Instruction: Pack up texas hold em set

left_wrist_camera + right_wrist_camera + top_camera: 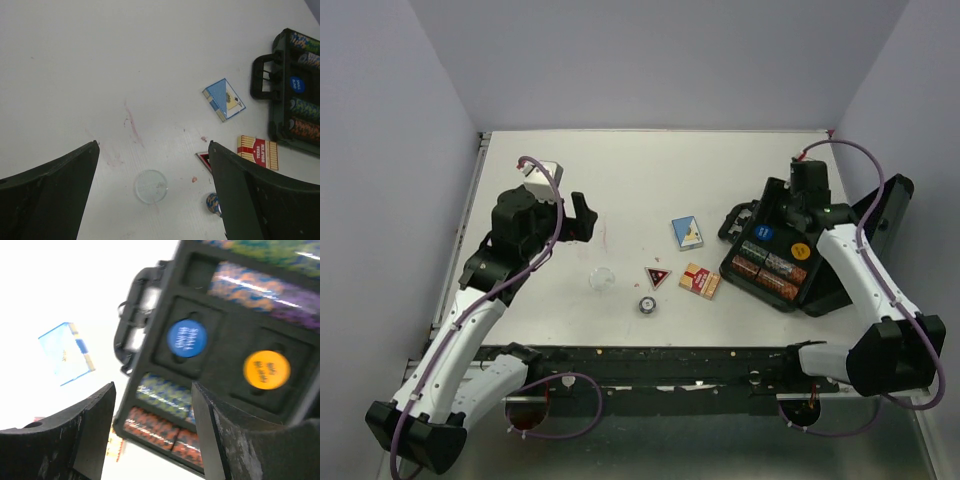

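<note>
LEFT ARM OVER THE CLEAR MARKER, RIGHT ARM OVER THE CASE: Your left end effector (153,146) hangs above the white desk (620,170) with its fingers spread wide and nothing between them. The clear marker (151,186) lies flat on the desk beneath the gap.

Your right end effector (153,387) is over the open black case (782,242) at the desk's right side, fingers apart and pinching nothing. Inside the case, the blue marker (186,338) and the orange marker (266,369) sit in neighbouring recesses, with chip rows (165,396) in the channels beside them.

The rest of the set is out on the desk, left of the case. The blue card box (687,232) lies near the case handle. The red card box (699,280) is closer to the arm bases, just beside the case's near corner. The triangular red-black marker (658,277) sits just left of the red box, and a short stack of chips rests toward the desk's front edge.
</note>
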`<state>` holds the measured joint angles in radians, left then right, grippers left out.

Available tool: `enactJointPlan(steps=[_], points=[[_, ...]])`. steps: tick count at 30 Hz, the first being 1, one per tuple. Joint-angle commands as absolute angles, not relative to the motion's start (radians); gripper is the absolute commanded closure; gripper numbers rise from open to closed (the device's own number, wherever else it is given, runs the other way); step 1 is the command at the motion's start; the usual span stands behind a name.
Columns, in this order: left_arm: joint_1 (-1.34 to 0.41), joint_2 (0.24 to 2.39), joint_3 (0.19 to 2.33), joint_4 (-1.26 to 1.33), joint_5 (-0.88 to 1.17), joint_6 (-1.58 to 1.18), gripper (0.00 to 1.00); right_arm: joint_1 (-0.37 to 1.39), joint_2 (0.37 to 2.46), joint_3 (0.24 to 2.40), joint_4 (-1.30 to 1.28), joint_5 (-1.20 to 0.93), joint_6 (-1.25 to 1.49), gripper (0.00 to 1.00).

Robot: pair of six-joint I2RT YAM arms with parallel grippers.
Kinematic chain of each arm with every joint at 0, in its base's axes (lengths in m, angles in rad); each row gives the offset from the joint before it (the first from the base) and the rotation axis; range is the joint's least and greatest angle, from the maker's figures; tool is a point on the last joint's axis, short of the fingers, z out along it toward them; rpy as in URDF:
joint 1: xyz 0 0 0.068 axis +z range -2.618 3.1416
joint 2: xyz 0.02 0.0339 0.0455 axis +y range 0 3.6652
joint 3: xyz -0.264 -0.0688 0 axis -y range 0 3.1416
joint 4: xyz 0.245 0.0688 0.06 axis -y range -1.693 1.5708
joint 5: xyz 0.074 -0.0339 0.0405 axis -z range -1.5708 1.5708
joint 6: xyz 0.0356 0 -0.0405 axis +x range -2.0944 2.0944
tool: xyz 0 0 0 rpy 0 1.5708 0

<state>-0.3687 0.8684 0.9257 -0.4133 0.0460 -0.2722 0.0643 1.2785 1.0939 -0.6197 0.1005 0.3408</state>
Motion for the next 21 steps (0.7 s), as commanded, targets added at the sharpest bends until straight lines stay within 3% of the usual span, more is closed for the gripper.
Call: enactJointPlan(steps=[1, 7, 14, 21], points=[[-0.373, 0.879, 0.963, -0.371, 0.106, -0.304, 0.01, 0.182, 1.255, 1.019, -0.528, 0.006, 0.357, 0.29], [-0.373, 0.874, 0.899, -0.385, 0.107, -0.27, 0.01, 0.278, 1.279, 0.939, -0.437, -0.012, 0.35, 0.26], [-0.374, 0.871, 0.897, -0.377, 0.166, -0.256, 0.01, 0.42, 1.338, 0.996, -0.463, 0.046, 0.382, 0.25], [-0.52, 0.933, 0.841, -0.413, 0.157, -0.245, 0.05, 0.426, 1.336, 1.002, -0.451, 0.153, 0.446, 0.22]])
